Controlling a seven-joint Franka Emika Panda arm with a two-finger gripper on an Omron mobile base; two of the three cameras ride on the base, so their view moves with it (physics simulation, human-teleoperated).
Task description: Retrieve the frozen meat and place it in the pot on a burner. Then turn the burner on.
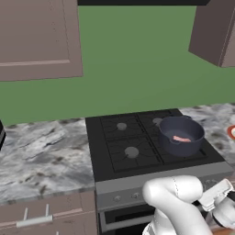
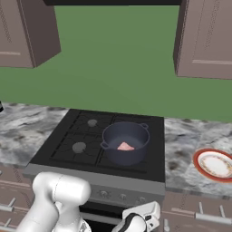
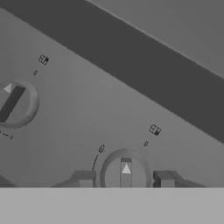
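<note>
Markings: you get tiny icons by each knob (image 3: 125,175), nothing readable | pincer (image 3: 124,180): fingertips spread either side of that knob, apart from it | frozen meat (image 1: 181,138) lies inside the pot (image 1: 181,134) on the stove | plate (image 2: 214,164) on the bench at 3 o'clock of the pot

A black stove (image 1: 137,137) is seen at the centre of both base views, set into a grey marbled counter (image 1: 46,156) that runs to the left and right edges of the frame. The pot (image 1: 181,134) is seen standing on the stove's grate, right of centre in the left base view, over a burner. A red-rimmed plate (image 2: 214,164) is seen lying on the counter at the right edge of the right base view.
</note>
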